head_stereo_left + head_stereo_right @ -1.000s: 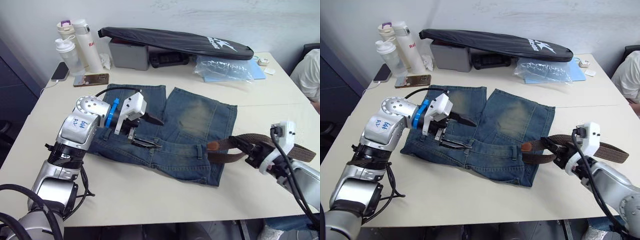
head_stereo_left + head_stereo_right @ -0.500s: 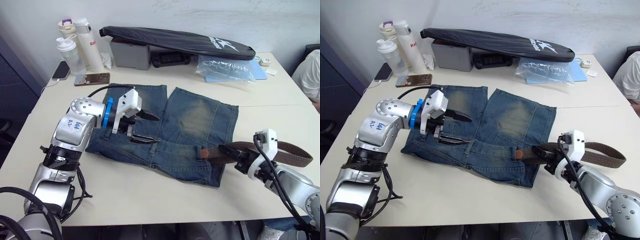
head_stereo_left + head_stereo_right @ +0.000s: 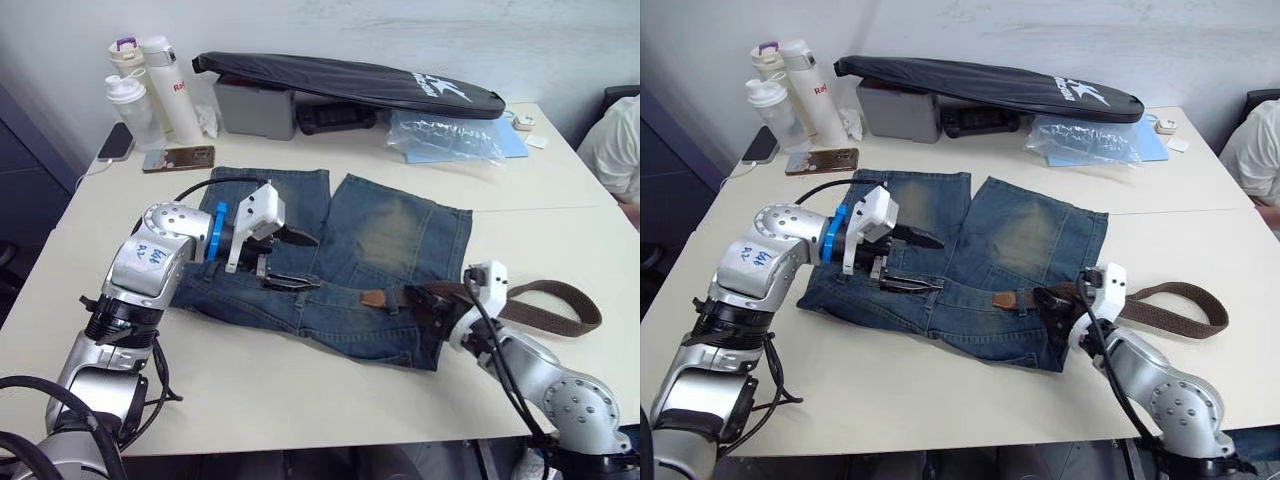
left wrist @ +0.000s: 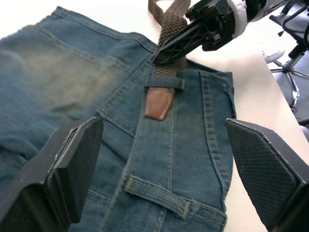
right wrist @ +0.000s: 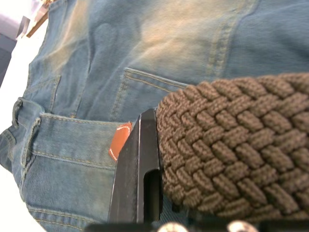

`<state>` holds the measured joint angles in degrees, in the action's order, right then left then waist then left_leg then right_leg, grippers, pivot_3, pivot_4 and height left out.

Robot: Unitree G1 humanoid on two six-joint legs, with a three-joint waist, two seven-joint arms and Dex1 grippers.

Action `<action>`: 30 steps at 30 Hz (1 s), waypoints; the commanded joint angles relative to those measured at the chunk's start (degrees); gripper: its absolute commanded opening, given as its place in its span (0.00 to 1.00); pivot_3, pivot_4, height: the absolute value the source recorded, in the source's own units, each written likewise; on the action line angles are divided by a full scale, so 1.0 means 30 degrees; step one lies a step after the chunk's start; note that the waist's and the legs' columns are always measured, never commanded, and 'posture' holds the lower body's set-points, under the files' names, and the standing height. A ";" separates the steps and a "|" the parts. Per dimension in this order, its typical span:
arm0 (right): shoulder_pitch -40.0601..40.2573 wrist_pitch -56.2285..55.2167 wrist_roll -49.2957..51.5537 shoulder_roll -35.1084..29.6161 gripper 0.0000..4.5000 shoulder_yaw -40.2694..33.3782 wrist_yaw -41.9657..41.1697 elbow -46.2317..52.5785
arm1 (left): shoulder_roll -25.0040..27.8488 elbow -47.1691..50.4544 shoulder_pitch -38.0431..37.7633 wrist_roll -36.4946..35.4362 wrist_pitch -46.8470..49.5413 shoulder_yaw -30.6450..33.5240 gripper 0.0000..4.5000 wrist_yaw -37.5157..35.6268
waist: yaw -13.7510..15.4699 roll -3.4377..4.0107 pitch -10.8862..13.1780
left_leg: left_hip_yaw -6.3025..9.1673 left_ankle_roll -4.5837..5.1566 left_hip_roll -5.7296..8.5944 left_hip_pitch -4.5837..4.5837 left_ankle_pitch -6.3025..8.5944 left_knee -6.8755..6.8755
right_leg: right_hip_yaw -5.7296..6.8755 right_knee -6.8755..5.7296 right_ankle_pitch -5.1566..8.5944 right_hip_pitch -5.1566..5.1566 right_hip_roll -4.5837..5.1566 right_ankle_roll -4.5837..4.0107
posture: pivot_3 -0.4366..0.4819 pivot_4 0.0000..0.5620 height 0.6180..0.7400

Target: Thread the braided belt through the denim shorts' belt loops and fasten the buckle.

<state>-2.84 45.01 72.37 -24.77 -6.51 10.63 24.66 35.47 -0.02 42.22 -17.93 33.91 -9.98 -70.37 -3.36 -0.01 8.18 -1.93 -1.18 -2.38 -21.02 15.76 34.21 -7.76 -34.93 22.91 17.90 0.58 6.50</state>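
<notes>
Faded blue-grey denim shorts (image 3: pixel 350 250), yellowish patches; dark-brown braided belt (image 3: pixel 540 300), tan tip.

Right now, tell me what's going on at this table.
The right end effector grips the braided belt and feeds its tan tip through a belt loop on the denim shorts; the tip pokes out past that loop. The left end effector hovers open over the waistband farther along. The rest of the belt trails on the table.

Silver-grey humanoid arms with black cabling

The left arm (image 3: pixel 150 270) has a blue ring, handwritten marks and a white wrist block; the right arm (image 3: pixel 545 375) has rounded silver casing and black two-finger grippers.
</notes>
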 commanded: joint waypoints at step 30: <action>0.4846 0.2469 0.1199 -0.2272 1.00 -0.2840 -0.2904 0.4197 | -0.1522 -0.1557 0.1171 0.1031 -0.3114 -0.2768 1.00 -0.1498 | 0.0345 -0.0061 -0.0038 | -0.0013 0.0005 0.0039 -0.0023 0.0018 0.0000 | -0.0001 0.0093 -0.0020 -0.0008 0.0037 -0.0032 | 0.48 0.27 1.00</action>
<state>10.92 52.16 74.23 -30.99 -14.15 3.23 34.62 31.18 -4.35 44.44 -15.26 25.95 -18.59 -74.31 -2.32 -0.20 8.07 -1.96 -1.16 -2.31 -21.07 15.82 34.21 -7.76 -34.61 22.85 17.87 0.63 6.40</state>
